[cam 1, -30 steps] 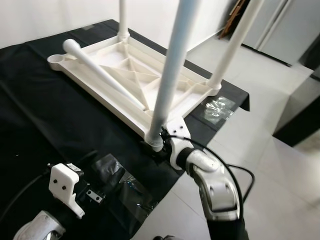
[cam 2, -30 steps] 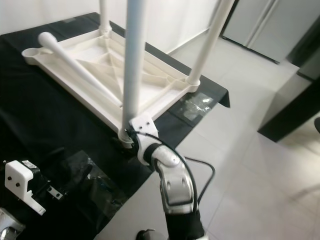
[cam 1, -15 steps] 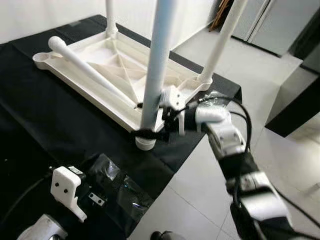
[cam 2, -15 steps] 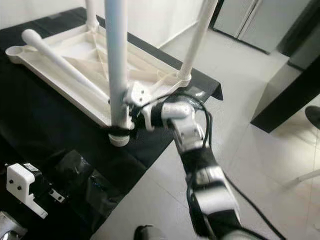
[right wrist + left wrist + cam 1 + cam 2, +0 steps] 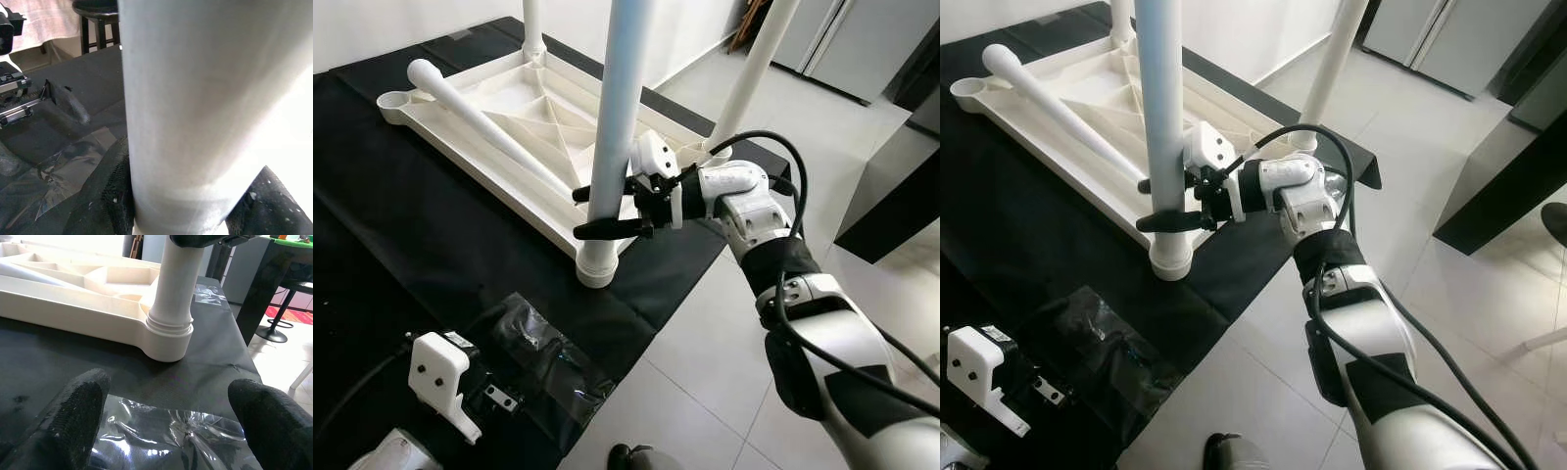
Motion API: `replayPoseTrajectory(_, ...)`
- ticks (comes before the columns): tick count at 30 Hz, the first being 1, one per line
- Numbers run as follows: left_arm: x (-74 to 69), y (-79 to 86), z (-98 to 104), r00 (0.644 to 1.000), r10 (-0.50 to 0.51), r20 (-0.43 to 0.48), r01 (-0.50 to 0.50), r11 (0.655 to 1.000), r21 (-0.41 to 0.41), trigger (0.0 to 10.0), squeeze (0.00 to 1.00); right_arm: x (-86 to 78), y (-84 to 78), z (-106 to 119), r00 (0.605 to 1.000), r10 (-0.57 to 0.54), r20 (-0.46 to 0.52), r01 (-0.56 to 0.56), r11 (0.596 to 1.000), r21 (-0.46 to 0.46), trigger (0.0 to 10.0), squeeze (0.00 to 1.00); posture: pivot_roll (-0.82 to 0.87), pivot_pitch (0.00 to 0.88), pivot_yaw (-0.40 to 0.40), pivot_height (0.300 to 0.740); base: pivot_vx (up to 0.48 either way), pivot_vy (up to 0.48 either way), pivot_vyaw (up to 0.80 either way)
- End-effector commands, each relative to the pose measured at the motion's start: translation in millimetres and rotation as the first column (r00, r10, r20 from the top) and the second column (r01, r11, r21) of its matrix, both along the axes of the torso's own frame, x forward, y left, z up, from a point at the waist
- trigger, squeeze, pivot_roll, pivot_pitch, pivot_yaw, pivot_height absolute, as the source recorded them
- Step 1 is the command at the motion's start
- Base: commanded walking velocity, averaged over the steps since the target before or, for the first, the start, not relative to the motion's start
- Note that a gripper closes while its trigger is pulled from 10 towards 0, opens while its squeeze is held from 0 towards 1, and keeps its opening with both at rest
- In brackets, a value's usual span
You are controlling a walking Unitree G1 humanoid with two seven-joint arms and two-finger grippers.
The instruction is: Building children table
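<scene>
A white plastic children's table (image 5: 440, 122) lies upside down on a black-covered bench. Three legs stand upright in its corner sockets, and one loose leg (image 5: 489, 127) lies slanted across its underside. My right gripper (image 5: 579, 213) reaches in from the right and is shut on the near leg (image 5: 610, 147), a little above its socket (image 5: 596, 266), one finger on each side. The right wrist view has that leg (image 5: 195, 107) pressed between the black fingertips (image 5: 105, 196). My left gripper (image 5: 166, 416) hovers open low over a clear plastic bag (image 5: 171, 431), facing the same socket (image 5: 168, 333).
The crinkled plastic bag (image 5: 548, 357) lies on the black cloth (image 5: 431, 245) near the bench's front edge, beside my left wrist block (image 5: 440, 377). White tiled floor (image 5: 705, 392) drops away to the right. A dark cabinet (image 5: 891, 196) stands at the far right.
My right gripper has climbed from the base of the near leg to a grip higher up it, the arm now stretched out level. The camera view shifted a little.
</scene>
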State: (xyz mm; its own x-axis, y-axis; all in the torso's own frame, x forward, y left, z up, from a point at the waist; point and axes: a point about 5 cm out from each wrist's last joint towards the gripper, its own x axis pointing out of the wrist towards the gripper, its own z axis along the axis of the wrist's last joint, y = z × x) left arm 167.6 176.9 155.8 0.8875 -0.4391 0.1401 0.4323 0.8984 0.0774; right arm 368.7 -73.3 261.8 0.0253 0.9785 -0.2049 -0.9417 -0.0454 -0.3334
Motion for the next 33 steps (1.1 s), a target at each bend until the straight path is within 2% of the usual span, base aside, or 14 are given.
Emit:
replayPoseTrajectory(1, -1.9, -0.4, -3, 1.000, -0.002, -0.021, 0.002, 1.000, 0.005, 10.0, 0.00, 0.3, -1.2, 3, 0.999, 0.012, 0.039, -0.011, 1.000, -0.015, 0.0, 0.00, 0.04, 0.208, -0.150, 0.740, 0.000, 0.000, 0.00)
replayPoseTrajectory(8, -0.6, -0.5, -3, 1.000, -0.002, -0.022, 0.002, 1.000, 0.006, 10.0, 0.00, -1.7, -14.9, 0, 0.999, 0.028, 0.041, -0.028, 1.000, 0.002, 0.0, 0.00, 0.03, 0.201, -0.146, 0.740, 0.000, 0.000, 0.00)
replayPoseTrajectory(12, 0.9, 1.1, -4, 1.000, -0.006, -0.023, 0.006, 1.000, 0.007, 10.0, 0.00, -37.3, -15.6, -46, 0.978, -0.171, -0.119, 0.179, 0.982, 0.065, 0.0, 0.00, 0.00, 0.184, -0.159, 0.740, 0.000, 0.000, 0.00)
replayPoseTrajectory(13, 2.0, 2.7, -5, 1.000, -0.006, -0.023, 0.006, 1.000, 0.007, 10.0, 0.00, -43.0, -0.1, -66, 0.860, -0.498, -0.109, 0.509, 0.852, 0.125, 0.0, 0.00, -0.01, 0.180, -0.138, 0.740, 0.000, 0.000, 0.00)
replayPoseTrajectory(14, 2.9, 3.8, -5, 1.000, -0.006, -0.023, 0.006, 1.000, 0.007, 10.0, 0.00, -59.0, 6.4, -78, 0.618, -0.738, -0.270, 0.785, 0.596, 0.169, 0.0, 0.00, -0.01, 0.181, -0.135, 0.740, 0.000, 0.000, 0.00)
replayPoseTrajectory(15, 2.9, 3.8, -5, 1.000, -0.006, -0.023, 0.006, 1.000, 0.007, 10.0, 0.00, -59.0, 6.4, -78, 0.618, -0.738, -0.270, 0.785, 0.596, 0.169, 0.0, 0.00, -0.01, 0.181, -0.135, 0.740, 0.000, 0.000, 0.00)
replayPoseTrajectory(16, 4.8, 4.4, -5, 1.000, -0.009, -0.023, 0.009, 1.000, 0.011, 10.0, 0.00, -83.4, 9.4, -101, 0.463, -0.805, -0.371, 0.877, 0.477, 0.060, 0.0, 0.00, 0.00, 0.172, -0.124, 0.740, 0.000, 0.000, 0.00)
replayPoseTrajectory(17, 4.8, 4.4, -5, 1.000, -0.009, -0.023, 0.009, 1.000, 0.011, 10.0, 0.00, -83.4, 9.4, -101, 0.463, -0.805, -0.371, 0.877, 0.477, 0.060, 0.0, 0.00, 0.00, 0.172, -0.124, 0.740, 0.000, 0.000, 0.00)
replayPoseTrajectory(18, 6.1, 4.5, -5, 1.000, -0.015, -0.022, 0.015, 1.000, 0.019, 10.0, 0.00, -95.2, 6.1, -108, 0.414, -0.838, -0.356, 0.900, 0.436, 0.019, 0.0, 0.00, 0.00, 0.172, -0.124, 0.740, 0.000, 0.000, 0.00)
replayPoseTrajectory(21, 8.8, 5.7, -7, 0.999, -0.028, -0.026, 0.029, 0.999, 0.026, 10.0, 0.00, -82.3, -0.1, -107, 0.471, -0.831, -0.297, 0.874, 0.485, 0.031, 0.0, 0.00, -0.01, 0.145, -0.127, 0.740, 0.000, 0.000, 0.00)
replayPoseTrajectory(29, 10.6, 8.4, -7, 1.000, 0.003, -0.013, -0.003, 1.000, 0.018, 10.0, 0.00, -81.8, 9.0, -103, 0.505, -0.812, -0.294, 0.853, 0.522, 0.024, 0.0, 0.00, 0.00, 0.147, -0.131, 0.740, 0.000, 0.000, 0.00)
replayPoseTrajectory(30, 10.6, 8.4, -6, 1.000, 0.008, -0.011, -0.008, 1.000, 0.017, 10.0, 0.00, -82.4, 9.8, -101, 0.519, -0.811, -0.271, 0.844, 0.537, 0.009, 10.0, 0.00, 0.00, 0.151, -0.133, 0.740, 0.000, 0.000, 0.00)
replayPoseTrajectory(32, 10.6, 8.2, -6, 1.000, 0.009, -0.010, -0.009, 1.000, 0.017, 10.0, 0.00, -82.2, 10.0, -99, 0.524, -0.810, -0.263, 0.840, 0.543, 0.003, 10.0, 0.00, 0.00, 0.152, -0.133, 0.740, 0.000, 0.000, 0.00)
replayPoseTrajectory(33, 10.5, 7.4, -6, 1.000, -0.005, -0.014, 0.005, 1.000, 0.019, 10.0, 0.00, -80.7, 14.7, -89, 0.586, -0.776, -0.233, 0.799, 0.601, 0.011, 10.0, 1.00, 0.00, 0.155, -0.133, 0.740, 0.000, 0.000, 0.00)
